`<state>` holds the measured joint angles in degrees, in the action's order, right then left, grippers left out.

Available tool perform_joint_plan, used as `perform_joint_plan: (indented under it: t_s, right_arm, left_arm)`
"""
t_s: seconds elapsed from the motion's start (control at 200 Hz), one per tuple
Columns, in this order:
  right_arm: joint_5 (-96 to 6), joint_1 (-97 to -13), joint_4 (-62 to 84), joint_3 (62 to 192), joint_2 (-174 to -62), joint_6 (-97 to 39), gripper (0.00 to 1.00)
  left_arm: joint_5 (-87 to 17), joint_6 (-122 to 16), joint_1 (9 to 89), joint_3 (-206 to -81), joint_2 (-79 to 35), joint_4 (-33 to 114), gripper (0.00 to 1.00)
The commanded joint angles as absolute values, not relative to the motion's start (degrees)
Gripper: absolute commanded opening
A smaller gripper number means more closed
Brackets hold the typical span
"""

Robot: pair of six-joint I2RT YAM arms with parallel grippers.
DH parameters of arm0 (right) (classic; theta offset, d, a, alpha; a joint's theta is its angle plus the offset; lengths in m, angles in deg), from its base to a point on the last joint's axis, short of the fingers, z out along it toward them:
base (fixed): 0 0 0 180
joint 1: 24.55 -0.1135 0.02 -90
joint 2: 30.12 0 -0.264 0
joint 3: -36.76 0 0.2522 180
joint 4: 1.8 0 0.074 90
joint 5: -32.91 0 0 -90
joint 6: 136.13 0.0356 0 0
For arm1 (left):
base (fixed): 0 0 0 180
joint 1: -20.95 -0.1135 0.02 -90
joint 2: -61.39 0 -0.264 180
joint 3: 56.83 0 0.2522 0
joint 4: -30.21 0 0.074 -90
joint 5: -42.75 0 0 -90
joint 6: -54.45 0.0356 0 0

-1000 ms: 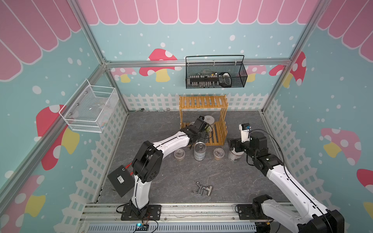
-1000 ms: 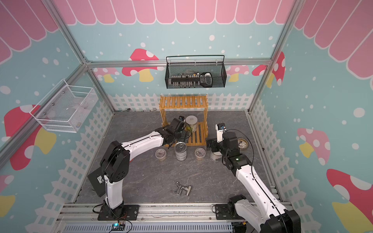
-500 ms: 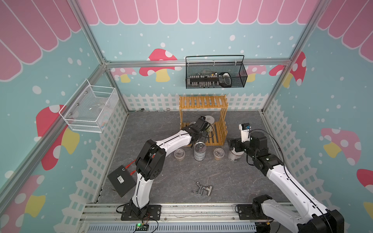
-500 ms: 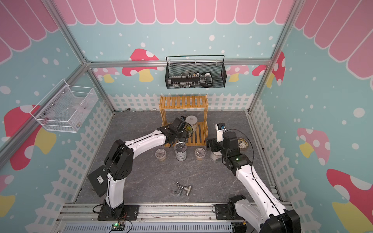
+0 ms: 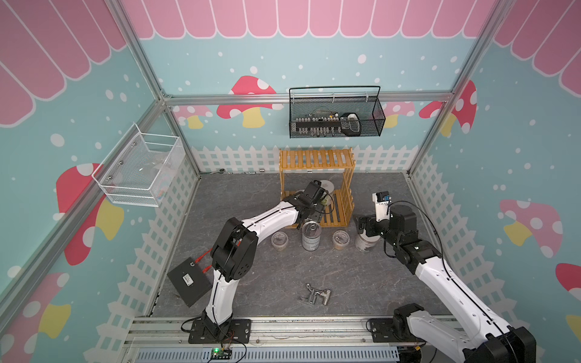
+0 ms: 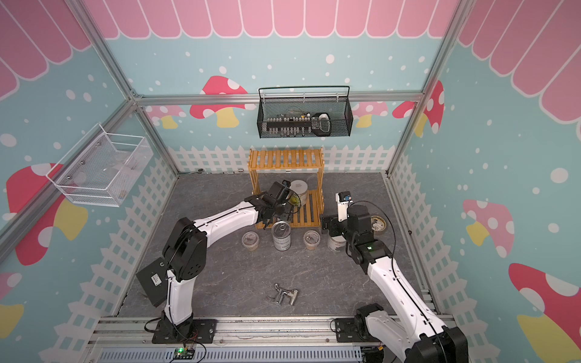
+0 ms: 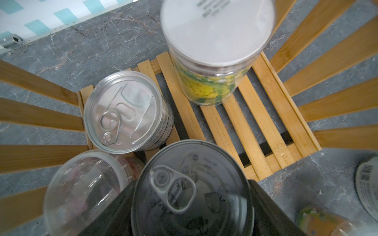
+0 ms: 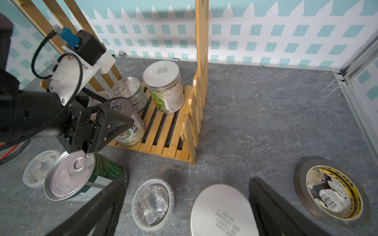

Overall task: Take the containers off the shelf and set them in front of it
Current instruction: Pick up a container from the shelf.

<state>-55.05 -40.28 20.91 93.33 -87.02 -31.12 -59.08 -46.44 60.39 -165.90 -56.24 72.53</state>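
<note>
step in hand: getting a fifth container off the shelf (image 5: pixel 316 158). the left gripper (image 8: pixel 118 114) is on the front can (image 8: pixel 134 132), which stands upright at the front edge of the lower tier. its fingers (image 8: pixel 108 119) are partly closed around the can and look pressed on its sides, though blur in the left wrist view leaves the contact a bit unsure. behind it on the same tier are a second can (image 7: pixel 122 110), a clear cup (image 7: pixel 81 190) and a white-lidded jar (image 7: pixel 214 40). on the worktop (image 8: pixel 266 122) in front of the shelf are a green can (image 8: pixel 71 175), two cups (image 8: pixel 152 201) (image 8: pixel 38 169) and a set-down jar (image 8: pixel 221 210). the right gripper (image 8: pixel 186 180) hovers over that jar, fingers spread wide, holding nothing. next move: lift the front can clear of the green can just in front of it, then set it down in a free gap in the row.
</note>
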Motion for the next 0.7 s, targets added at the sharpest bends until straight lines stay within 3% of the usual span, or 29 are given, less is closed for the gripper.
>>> perform_joint_plan:
  t_s: [0.0, 0.455, 0.696]
  right_arm:
    - [-55.11, -40.00, 19.39, 93.68, -86.10, -31.10, 0.99]
    - [-52.07, -39.98, 19.36, 94.69, -85.66, -31.93, 0.99]
    - [-51.23, -39.93, 19.08, 95.43, -86.44, -32.41, 0.99]
  left_arm:
    - [-57.68, -44.72, 60.25, -168.27, -51.64, 73.65, 0.68]
    - [-52.13, -42.93, 60.52, -165.99, -37.07, 81.13, 0.67]
    - [-48.91, -44.48, 61.63, -156.78, -23.85, 85.48, 0.66]
